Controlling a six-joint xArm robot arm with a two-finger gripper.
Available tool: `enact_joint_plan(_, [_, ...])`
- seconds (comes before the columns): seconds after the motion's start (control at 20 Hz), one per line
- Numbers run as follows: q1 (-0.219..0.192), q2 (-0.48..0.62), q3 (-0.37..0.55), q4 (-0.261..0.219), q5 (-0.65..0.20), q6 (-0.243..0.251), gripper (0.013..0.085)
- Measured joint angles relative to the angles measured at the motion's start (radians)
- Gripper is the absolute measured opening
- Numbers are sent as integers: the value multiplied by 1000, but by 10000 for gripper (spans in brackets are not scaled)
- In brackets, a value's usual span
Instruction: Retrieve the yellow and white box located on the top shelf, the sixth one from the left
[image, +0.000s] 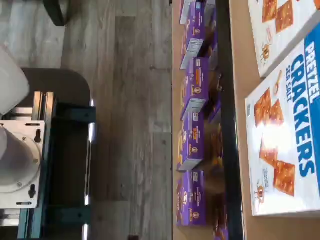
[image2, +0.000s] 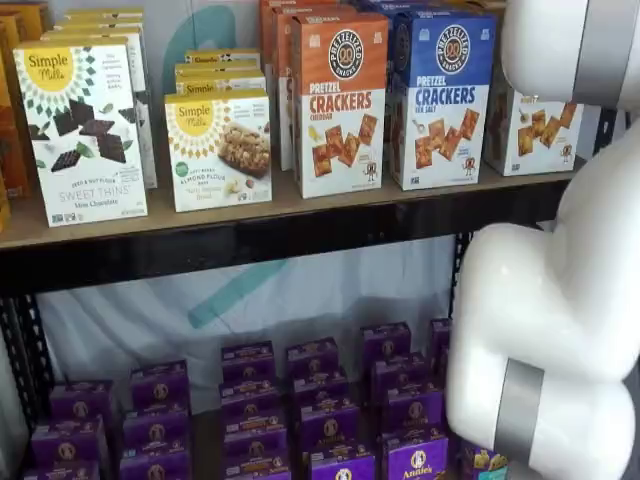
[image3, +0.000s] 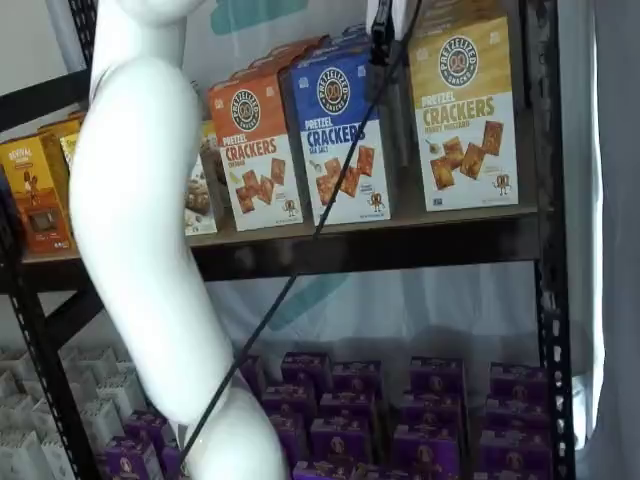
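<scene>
White arm link (image3: 140, 200) fills the near ground in both shelf views; you are looking past it to the shelves.

- Target: the yellow and white box (image3: 462, 110) stands upright on the top shelf (image3: 400, 235), front face out, at the 3 o'clock end of the carton row. The blue carton (image3: 340, 140) sits just beside it at 9 o'clock and a black upright (image3: 540, 150) is near it at 3 o'clock. In a shelf view the arm hides its yellow upper part, and only the white lower part (image2: 530, 135) shows.
- Gripper (image3: 380, 35): black fingers hang from the frame edge at the box's 10 o'clock, with a cable (image3: 320, 220) trailing down. They are seen side-on, so the gap itself is not plain. The jaws stand wide with nothing between them.
- Handling, my judgement: this is a light cracker carton. It should be stiff along its folded edges but soft in the middle of the broad panels, and the printed face looks glossy, so expect some slip. The contents are brittle, so don't crush.
- Where to hold: take it across the two narrow sides, in the upper half, close to the front corners where the card is stiffest.
- Watch: there is little room at 9 o'clock for a finger. A tall box may tip forward as you draw it out.
</scene>
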Motion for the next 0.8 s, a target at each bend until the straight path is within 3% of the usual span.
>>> enact_joint_plan(0.15, [42,6,-9,-79,13,-3,850])
enact_joint_plan(0.35, [38,-18,33,-60,-22,0,850])
enact_joint_plan(0.55, [-10,-37,62,50,-63,10,850])
enact_joint_plan(0.8, [-85,-59,91,228,-138,31,850])
